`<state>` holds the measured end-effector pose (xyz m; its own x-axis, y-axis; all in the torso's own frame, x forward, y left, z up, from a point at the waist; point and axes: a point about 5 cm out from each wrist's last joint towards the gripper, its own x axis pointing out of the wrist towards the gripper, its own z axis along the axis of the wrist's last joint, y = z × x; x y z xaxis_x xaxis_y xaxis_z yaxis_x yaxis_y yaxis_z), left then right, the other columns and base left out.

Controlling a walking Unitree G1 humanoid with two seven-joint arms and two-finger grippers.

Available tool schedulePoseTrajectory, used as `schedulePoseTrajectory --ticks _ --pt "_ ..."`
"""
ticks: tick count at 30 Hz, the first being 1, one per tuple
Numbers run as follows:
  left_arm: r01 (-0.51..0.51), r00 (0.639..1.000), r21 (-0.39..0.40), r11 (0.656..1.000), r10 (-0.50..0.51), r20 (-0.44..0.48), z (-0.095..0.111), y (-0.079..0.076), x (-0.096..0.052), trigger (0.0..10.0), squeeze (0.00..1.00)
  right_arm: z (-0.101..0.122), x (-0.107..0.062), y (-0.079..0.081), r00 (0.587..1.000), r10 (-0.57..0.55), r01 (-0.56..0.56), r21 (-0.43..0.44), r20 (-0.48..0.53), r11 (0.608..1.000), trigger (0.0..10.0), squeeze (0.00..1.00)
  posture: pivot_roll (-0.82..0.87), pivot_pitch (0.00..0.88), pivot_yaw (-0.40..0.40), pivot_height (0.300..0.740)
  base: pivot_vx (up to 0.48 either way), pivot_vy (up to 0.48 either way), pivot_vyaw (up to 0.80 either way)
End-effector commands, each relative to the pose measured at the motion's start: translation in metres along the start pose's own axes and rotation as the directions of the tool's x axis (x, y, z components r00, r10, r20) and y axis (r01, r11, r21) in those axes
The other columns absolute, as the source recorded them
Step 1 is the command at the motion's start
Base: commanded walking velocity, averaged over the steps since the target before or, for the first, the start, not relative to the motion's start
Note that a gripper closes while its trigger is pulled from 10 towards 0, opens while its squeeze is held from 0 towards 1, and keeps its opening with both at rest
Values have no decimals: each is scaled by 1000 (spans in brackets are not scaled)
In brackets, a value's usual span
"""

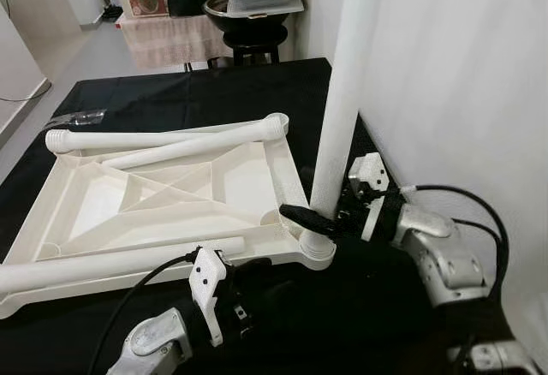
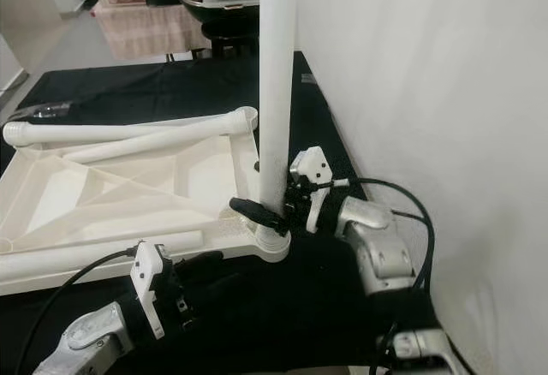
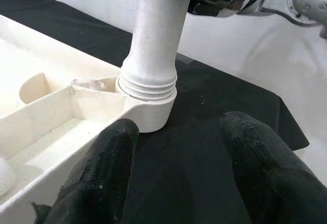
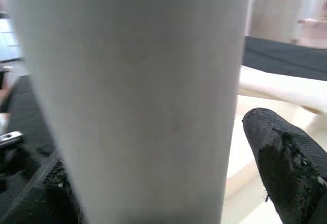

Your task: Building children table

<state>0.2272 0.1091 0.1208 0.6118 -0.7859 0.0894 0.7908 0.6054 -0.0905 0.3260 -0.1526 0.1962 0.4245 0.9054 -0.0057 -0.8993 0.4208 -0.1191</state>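
White plastic leg (image 1: 341, 92) is standing vertical in the tabletop's (image 1: 171, 195) corner socket; right hand (image 1: 318, 219) is open around it, left hand (image 3: 176, 178) is hovering open.

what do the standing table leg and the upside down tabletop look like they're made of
Standing leg: likely moulded plastic, matt white; moulded thread rings show at its base, just above the socket. The right hand is open around it.
Tabletop: probably the same plastic, off-white, with thin moulded ribs across its underside.
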Motion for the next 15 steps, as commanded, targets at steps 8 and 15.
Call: schedulePoseTrajectory --ticks 8,15 --pt "-15 1000 -4 1000 15 -23 -3 1 -3 10000 0 0 -1 -6 993 118 -118 44 6 992 0 0 -81 108 23 740 0 0 0" --pt "-13 1000 -6 1000 13 -20 -3 -1 -3 10000 0 -13 -6 -2 1000 15 -14 33 -23 999 0 0 -88 117 20 740 0 0 0"
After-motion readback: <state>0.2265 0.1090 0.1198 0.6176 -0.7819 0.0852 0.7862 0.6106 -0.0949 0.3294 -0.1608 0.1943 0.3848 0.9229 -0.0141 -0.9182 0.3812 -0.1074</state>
